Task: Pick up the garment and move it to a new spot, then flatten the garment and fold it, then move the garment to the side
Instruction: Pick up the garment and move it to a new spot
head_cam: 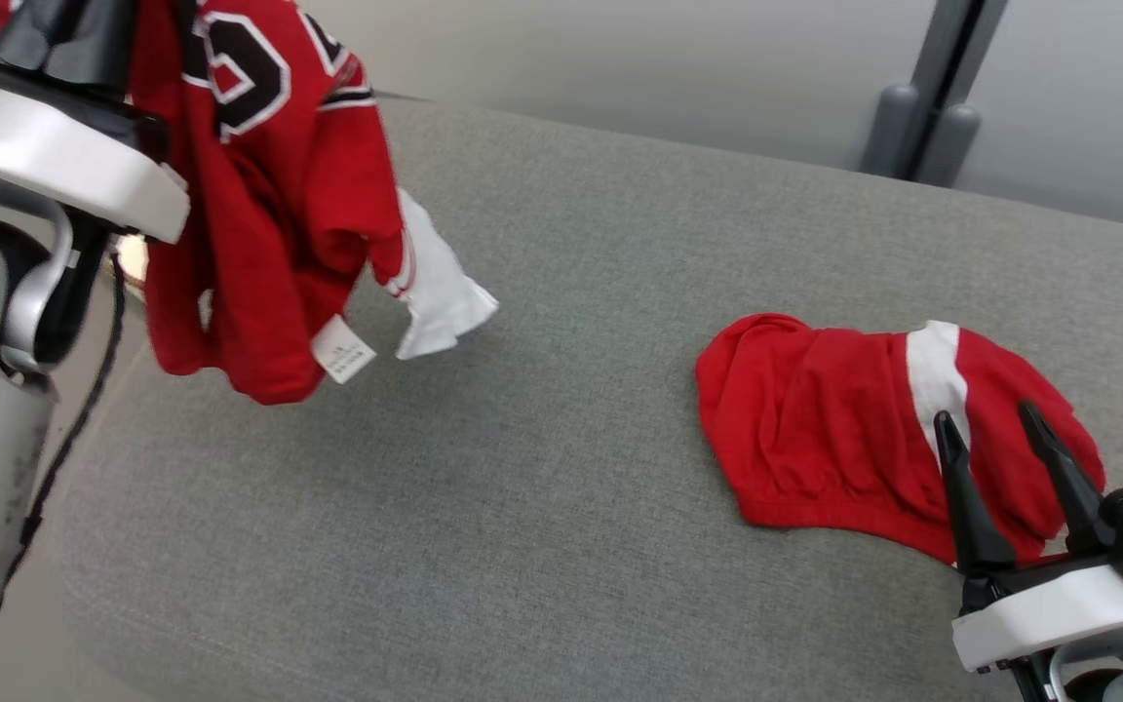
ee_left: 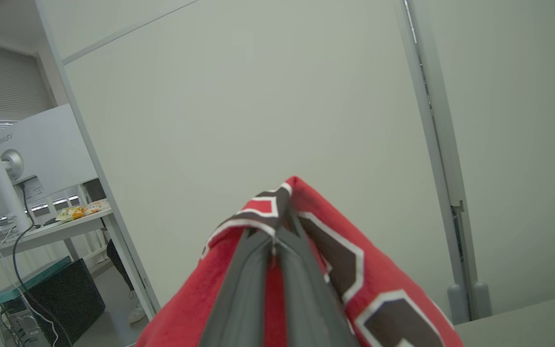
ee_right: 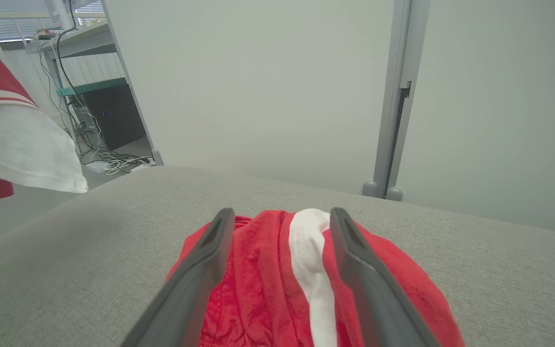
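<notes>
A red garment (head_cam: 259, 195) with a black-and-white number and a white sleeve hangs in the air over the left end of the grey padded surface (head_cam: 522, 468). In the left wrist view my left gripper (ee_left: 277, 236) is shut on a fold of this garment (ee_left: 383, 289), fingers pressed together. Its white sleeve (ee_right: 22, 144) shows at the left of the right wrist view. A second red piece with a white stripe (head_cam: 815, 419) lies crumpled on the surface at the right. My right gripper (head_cam: 986, 424) stands open just above its near edge, and nothing lies between the fingers (ee_right: 210, 250).
The padded surface ends at a rounded left edge (head_cam: 74, 458), with floor beyond. A pale partition wall with a grey post (head_cam: 912, 127) runs behind it. A desk with a monitor (ee_left: 17, 159) and a computer tower (ee_right: 113, 115) stands off to the left.
</notes>
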